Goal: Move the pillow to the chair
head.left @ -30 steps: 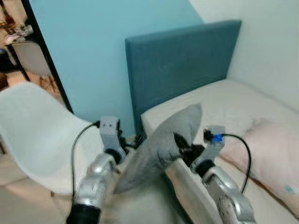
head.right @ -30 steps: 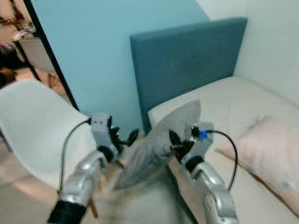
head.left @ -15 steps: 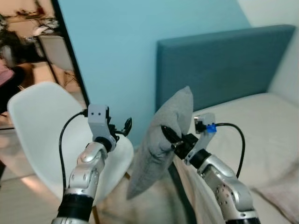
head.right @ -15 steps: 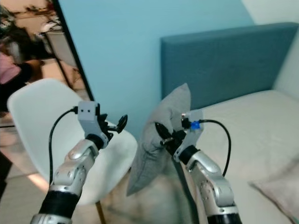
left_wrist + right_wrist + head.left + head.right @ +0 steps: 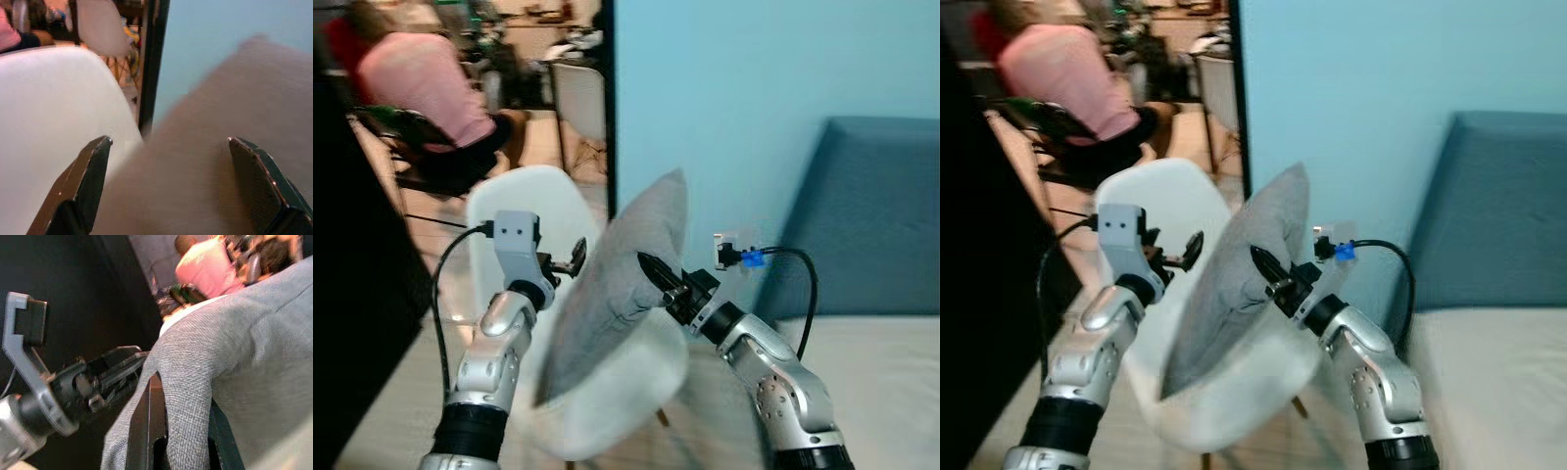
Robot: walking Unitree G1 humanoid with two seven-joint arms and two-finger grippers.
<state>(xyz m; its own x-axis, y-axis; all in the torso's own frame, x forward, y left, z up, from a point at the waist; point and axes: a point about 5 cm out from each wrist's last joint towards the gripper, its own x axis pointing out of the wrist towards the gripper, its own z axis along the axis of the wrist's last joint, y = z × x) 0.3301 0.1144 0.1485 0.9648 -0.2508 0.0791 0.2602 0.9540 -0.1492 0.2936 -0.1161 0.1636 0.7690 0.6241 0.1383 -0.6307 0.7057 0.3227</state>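
Grey pillow [image 5: 617, 289] held in the air, tilted, its lower end over the seat of the white chair [image 5: 524, 211]. Right gripper [image 5: 658, 276] clenched on a fold of the pillow's right face. Left gripper [image 5: 570, 260] spread wide, fingers [image 5: 83, 181] either side of the pillow's left edge, contact not clear. Person in pink [image 5: 421, 78] seated beyond the chair back. Blue headboard [image 5: 871, 215] at right.
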